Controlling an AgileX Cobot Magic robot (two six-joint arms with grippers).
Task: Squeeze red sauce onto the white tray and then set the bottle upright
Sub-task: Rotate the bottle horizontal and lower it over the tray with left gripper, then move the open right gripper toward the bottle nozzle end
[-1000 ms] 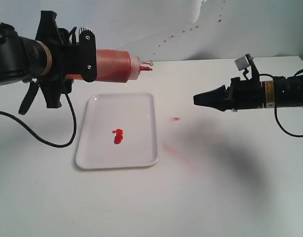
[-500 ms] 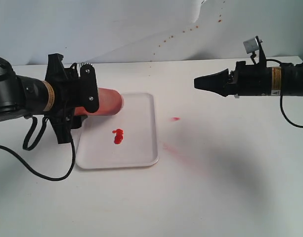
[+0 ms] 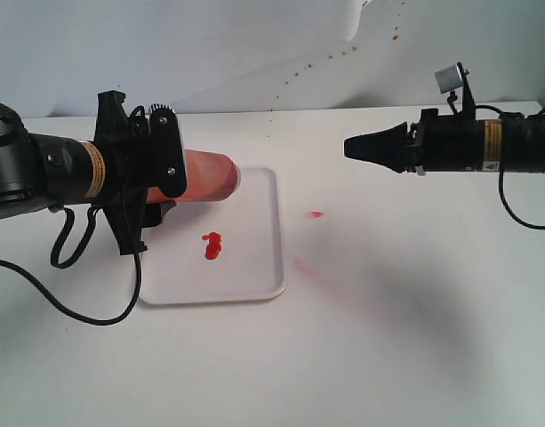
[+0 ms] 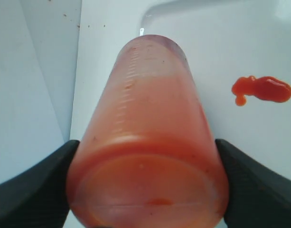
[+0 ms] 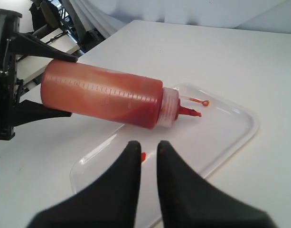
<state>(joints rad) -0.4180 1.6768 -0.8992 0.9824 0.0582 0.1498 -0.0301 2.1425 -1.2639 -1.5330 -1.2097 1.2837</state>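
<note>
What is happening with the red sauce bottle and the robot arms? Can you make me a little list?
bottle: held sideways over the white tray, not standing up
left end effector: clamped on the bottle's bottom end
right end effector: jaws almost together, holding nothing, away from the tray
red sauce: one small blob on the tray
red drop: on the table, beside the tray
</note>
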